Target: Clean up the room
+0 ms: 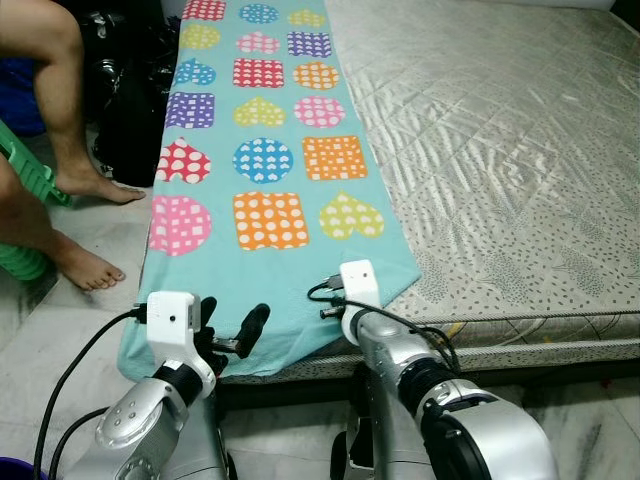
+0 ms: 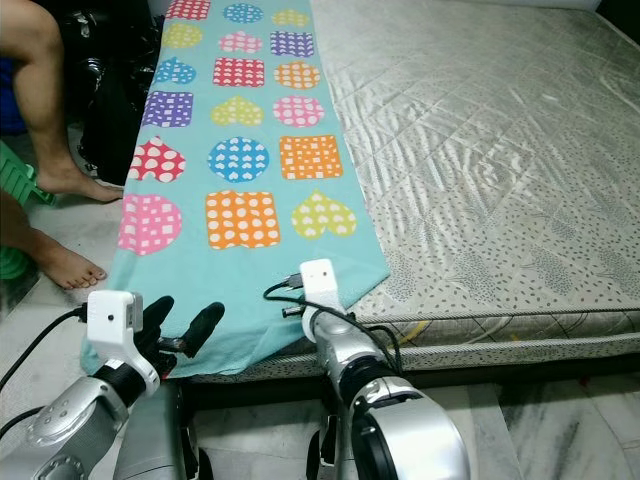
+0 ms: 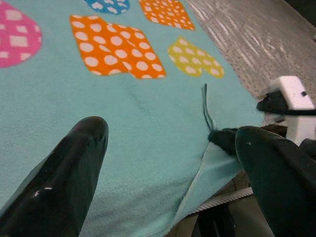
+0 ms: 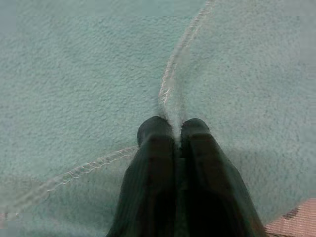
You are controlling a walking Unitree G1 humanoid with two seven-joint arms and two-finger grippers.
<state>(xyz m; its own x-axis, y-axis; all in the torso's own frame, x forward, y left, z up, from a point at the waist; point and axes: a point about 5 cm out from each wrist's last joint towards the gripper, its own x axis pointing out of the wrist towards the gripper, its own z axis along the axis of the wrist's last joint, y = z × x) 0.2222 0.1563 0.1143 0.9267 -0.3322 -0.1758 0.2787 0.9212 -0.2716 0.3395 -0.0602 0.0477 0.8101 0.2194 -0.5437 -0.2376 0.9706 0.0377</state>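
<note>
A teal blanket printed with dotted hearts, squares and circles lies along the left side of a bare quilted mattress. Its near end hangs over the mattress's front edge. My right gripper is shut on the blanket's stitched hem at the near right corner, and its wrist rests at that edge. My left gripper stands open just above the blanket's near left part, its two black fingers spread wide over the teal cloth with nothing between them.
A person's bare legs and feet stand on the pale tiled floor to the left of the bed, beside a green plastic object. Black bags sit against the bed's left side. The mattress's front edge runs right before me.
</note>
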